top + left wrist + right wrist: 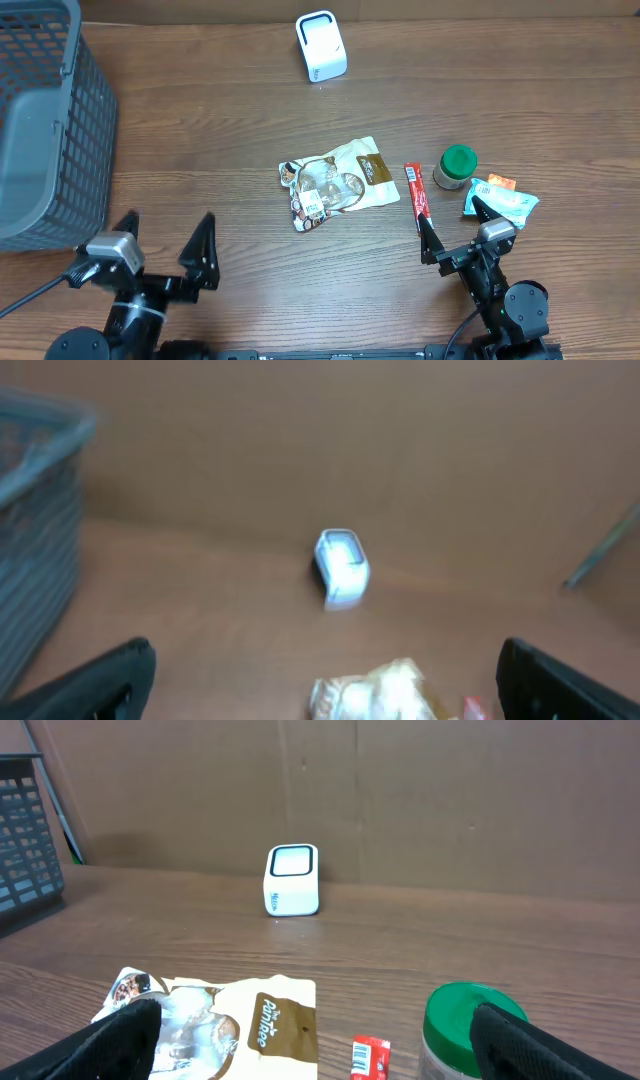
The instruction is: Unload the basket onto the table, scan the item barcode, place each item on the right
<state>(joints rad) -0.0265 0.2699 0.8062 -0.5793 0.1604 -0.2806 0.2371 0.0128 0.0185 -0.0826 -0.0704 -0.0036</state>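
Overhead, both arms sit at the near edge. The left gripper (168, 228) and the right gripper (450, 215) have their jaws spread wide and hold nothing. The snack pouch (338, 182) lies mid-table, well short of the scanner (321, 45). A red stick (416, 195) and a green-lidded jar (456, 166) sit by the right arm.

Left wrist (blurred): the scanner is straight ahead, with the pouch below it.

Right wrist: the cursive word on the pouch's brown patch isn't surely legible.

I'd pinch the pouch by an edge, keep its white label uncovered, and face that label squarely to the scanner window
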